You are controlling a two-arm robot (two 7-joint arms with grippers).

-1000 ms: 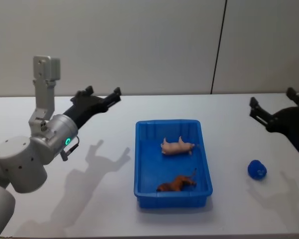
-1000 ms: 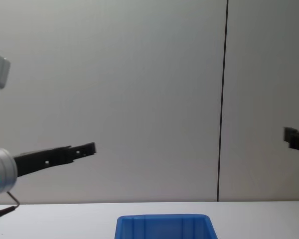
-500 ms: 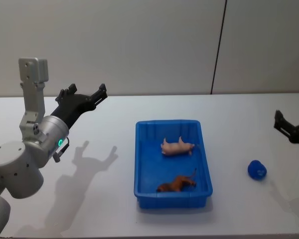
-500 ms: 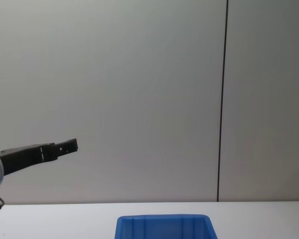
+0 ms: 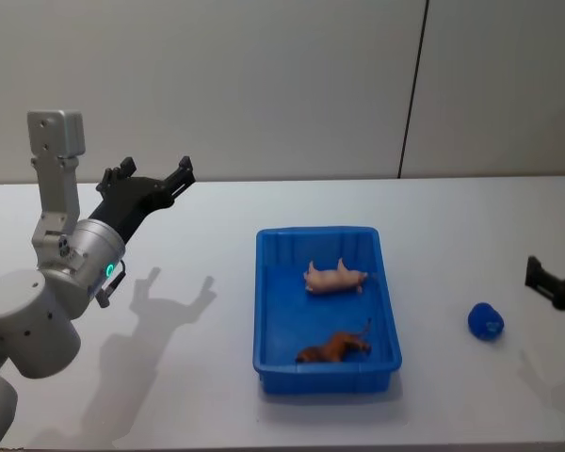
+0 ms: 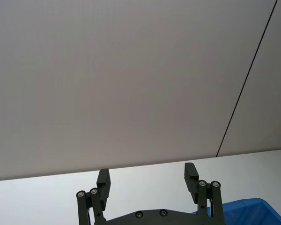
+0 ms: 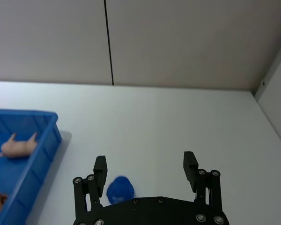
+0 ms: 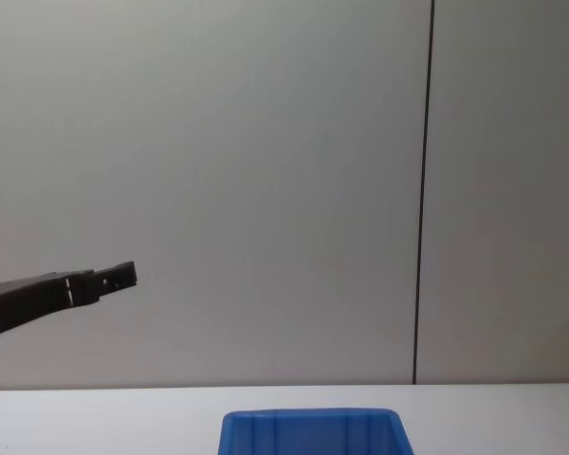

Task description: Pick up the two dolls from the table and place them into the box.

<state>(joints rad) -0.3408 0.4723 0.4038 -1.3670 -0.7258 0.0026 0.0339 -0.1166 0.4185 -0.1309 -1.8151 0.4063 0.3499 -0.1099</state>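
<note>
Both dolls lie inside the blue box [image 5: 261, 303] at the middle of the white table [image 5: 452, 226]. The pale pink doll [image 5: 335, 278] rests on its side in the far half, and a brown doll [image 5: 334, 347] lies near the front wall. My left gripper [image 5: 153, 173] hangs open and empty in the air, well left of the box. My right gripper [image 7: 145, 168] is open and empty over the table right of the box, which shows in its wrist view [image 7: 43, 140] with the pink doll [image 7: 17, 146].
A small blue rounded object [image 5: 486, 322] sits on the table right of the box, just below my right gripper's fingers [image 7: 120, 189]. A plain grey wall with a dark vertical seam [image 5: 412, 89] runs behind the table.
My left arm has pulled back to the left, away from the box. My right arm has withdrawn toward the right edge and lower. Both dolls stayed in the box.
</note>
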